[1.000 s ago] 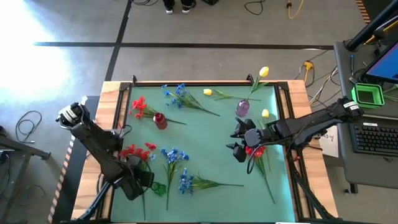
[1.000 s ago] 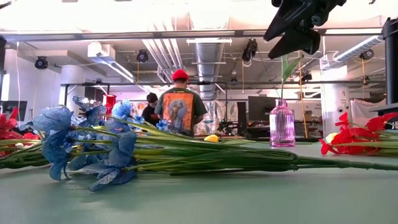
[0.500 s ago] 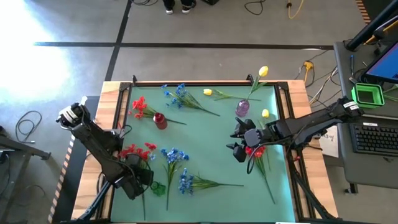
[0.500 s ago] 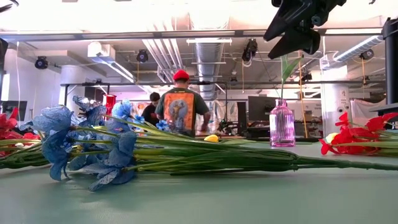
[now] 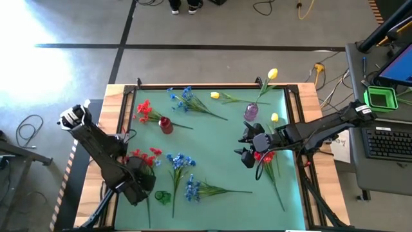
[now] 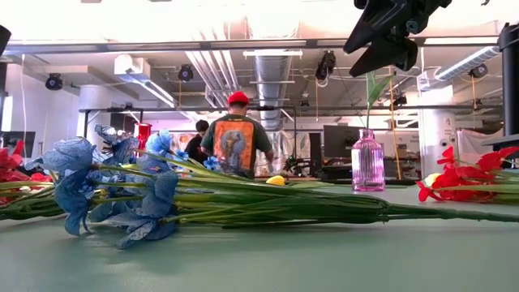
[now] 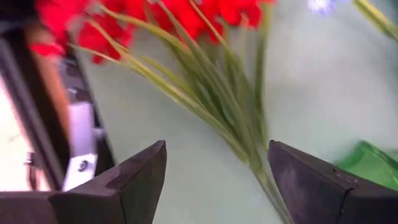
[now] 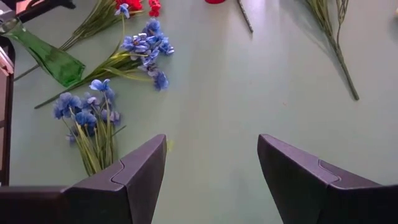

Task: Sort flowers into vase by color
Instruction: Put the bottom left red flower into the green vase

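Hovering over the near-left corner of the worktop [image 5: 212, 138], the left tool [image 5: 143, 185] has its fingers spread wide above a red flower spray [image 5: 143, 156], apparently lined up to straddle the stems. The right tool [image 5: 246, 153] hangs mid-worktop, fingers apart and empty, near another red bunch [image 5: 265, 156], likely waiting. Blue flowers [image 5: 180, 161] and yellow buds [image 5: 273, 74] lie scattered; a pink vase [image 5: 250, 112] already holds one stem. Only the left wrist view shows the stems [image 7: 217, 106] between the fingers; the low view reveals a person [image 6: 236, 136] beyond.
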Controlling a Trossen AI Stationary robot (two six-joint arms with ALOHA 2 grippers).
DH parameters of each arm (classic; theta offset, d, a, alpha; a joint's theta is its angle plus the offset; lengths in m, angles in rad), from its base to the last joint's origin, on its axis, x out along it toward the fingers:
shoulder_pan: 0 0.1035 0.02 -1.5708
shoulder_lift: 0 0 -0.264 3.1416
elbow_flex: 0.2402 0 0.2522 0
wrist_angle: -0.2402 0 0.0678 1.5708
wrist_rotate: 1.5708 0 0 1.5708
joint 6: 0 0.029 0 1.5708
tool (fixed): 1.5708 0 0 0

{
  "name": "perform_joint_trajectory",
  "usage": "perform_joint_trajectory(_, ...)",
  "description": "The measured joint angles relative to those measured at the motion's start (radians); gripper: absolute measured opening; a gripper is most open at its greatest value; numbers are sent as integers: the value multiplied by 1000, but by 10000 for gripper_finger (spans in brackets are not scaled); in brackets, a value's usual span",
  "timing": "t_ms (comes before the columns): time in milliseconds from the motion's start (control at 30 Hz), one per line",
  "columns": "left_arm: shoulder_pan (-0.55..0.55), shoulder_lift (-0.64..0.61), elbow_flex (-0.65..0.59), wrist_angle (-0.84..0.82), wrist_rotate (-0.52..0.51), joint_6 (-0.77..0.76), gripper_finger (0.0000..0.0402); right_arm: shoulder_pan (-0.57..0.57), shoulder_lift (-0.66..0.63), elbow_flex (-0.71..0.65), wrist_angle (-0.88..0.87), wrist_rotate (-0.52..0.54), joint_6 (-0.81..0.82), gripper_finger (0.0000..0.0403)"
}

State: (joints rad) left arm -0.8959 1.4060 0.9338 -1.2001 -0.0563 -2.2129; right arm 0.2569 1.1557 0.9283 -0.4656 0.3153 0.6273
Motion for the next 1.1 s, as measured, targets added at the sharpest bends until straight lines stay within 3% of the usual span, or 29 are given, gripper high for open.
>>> perform_joint_trajectory(167,0,-11,-35,5,-61,-72,268,0,0,0,1,1,0,244)
perform_joint_trajectory(467,15,27,-101,103,-66,-101,268,0,4,0,5,29,0,244)
perform_joint_trajectory(1100,30,112,-100,147,-66,-101,268,0,5,0,6,35,0,244)
